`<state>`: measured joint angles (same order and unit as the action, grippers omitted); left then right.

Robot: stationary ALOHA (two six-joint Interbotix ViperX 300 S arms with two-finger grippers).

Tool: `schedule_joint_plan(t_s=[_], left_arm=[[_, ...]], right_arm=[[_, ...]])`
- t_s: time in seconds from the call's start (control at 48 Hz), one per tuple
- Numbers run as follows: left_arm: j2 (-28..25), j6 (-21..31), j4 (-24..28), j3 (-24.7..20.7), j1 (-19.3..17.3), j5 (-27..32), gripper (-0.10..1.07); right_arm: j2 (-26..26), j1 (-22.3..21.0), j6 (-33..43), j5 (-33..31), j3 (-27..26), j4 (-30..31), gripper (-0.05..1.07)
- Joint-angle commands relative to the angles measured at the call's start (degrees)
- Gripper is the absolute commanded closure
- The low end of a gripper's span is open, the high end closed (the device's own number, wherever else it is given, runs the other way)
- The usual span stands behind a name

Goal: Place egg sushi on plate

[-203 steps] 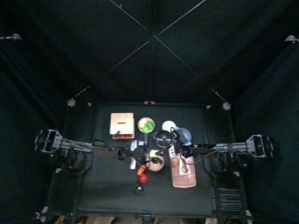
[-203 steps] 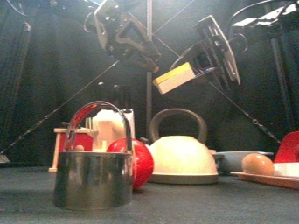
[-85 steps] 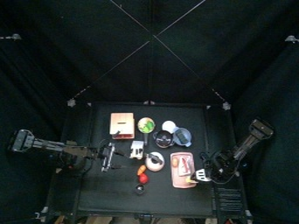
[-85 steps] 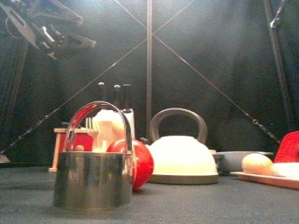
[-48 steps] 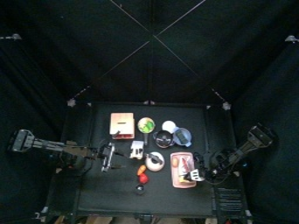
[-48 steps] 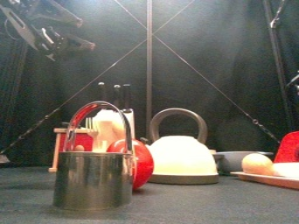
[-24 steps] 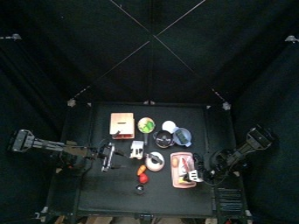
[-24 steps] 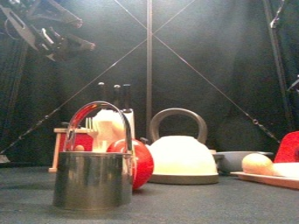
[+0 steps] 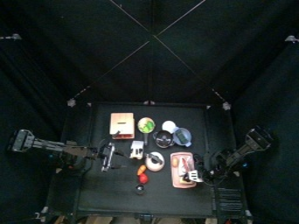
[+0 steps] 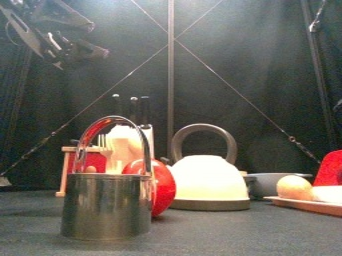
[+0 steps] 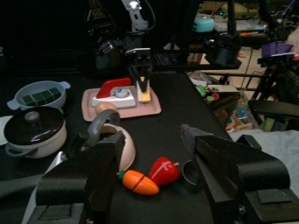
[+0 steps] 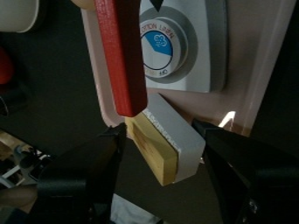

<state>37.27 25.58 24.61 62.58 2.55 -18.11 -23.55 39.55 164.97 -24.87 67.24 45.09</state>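
The egg sushi [image 12: 163,144], a pale yellow block, lies on the salmon-pink plate [image 12: 263,96] between my right gripper's jaws. The right gripper [image 12: 162,162] is low over the plate's near end, and its jaws stand open on either side of the block. In the top view the plate [image 9: 179,163] sits at the table's front right with the right gripper [image 9: 197,175] at its edge. The left wrist view shows the plate [image 11: 105,111] and the block [image 11: 142,85] under the right arm. My left gripper [image 11: 156,157] is open and empty and hovers over the table's left [image 9: 107,157].
A white toy iron with a long red handle also lies on the plate. Red and orange pieces [image 11: 152,173], a white kettle [image 10: 207,178] and a steel cup [image 10: 107,205] crowd the table's middle, and an orange-tan box stands at the back left.
The right gripper has come down from the air with the block to the plate. The left arm has pulled back to the left. In the last second almost nothing has moved.
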Motion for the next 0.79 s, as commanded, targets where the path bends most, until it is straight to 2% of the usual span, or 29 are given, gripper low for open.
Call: schedule_joint_plan(t_s=[0.0,0.542,0.771], left_arm=[[0.0,-0.09,-0.09,-0.62,-0.26,-0.18,0.08],[0.0,-0.09,0.0,-0.62,-0.53,-0.18,0.08],[-0.09,-0.18,0.0,-0.53,-0.53,-0.18,0.08]], right_arm=[[-0.53,0.18,-0.09,-0.18,-0.44,-0.53,0.1],[1.85,-2.2,-0.26,-0.35,-2.2,-1.49,0.1],[1.58,-2.11,-1.49,-0.97,-2.2,-4.04,0.09]])
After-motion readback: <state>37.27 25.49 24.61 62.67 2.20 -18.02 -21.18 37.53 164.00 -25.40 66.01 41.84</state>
